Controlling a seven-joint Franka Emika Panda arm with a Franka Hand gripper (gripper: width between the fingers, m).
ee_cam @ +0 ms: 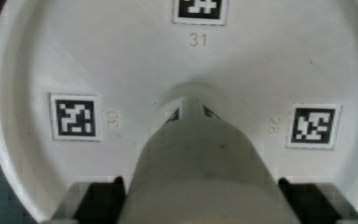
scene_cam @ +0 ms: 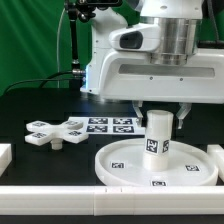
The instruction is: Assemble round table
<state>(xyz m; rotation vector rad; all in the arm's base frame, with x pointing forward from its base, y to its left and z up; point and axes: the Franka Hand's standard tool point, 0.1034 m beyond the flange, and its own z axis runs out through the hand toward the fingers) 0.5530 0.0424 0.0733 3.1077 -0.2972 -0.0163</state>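
The large round rimmed disc [scene_cam: 155,167] lies flat on the black table at the exterior view's right, with tags on its face. The short thick cylinder [scene_cam: 157,136] stands upright on the disc's middle. My gripper [scene_cam: 157,112] comes down from above and is shut on the cylinder's top. In the wrist view the cylinder [ee_cam: 197,160] runs between my two black fingers [ee_cam: 101,200] down to the disc [ee_cam: 140,60], whose tags show around it. The cross-shaped piece [scene_cam: 57,131] lies loose on the table at the exterior view's left.
The marker board [scene_cam: 112,124] lies flat behind the disc. A white bar runs along the table's near edge [scene_cam: 60,205], and a small white block [scene_cam: 4,155] sits at the exterior view's far left. A green backdrop stands behind.
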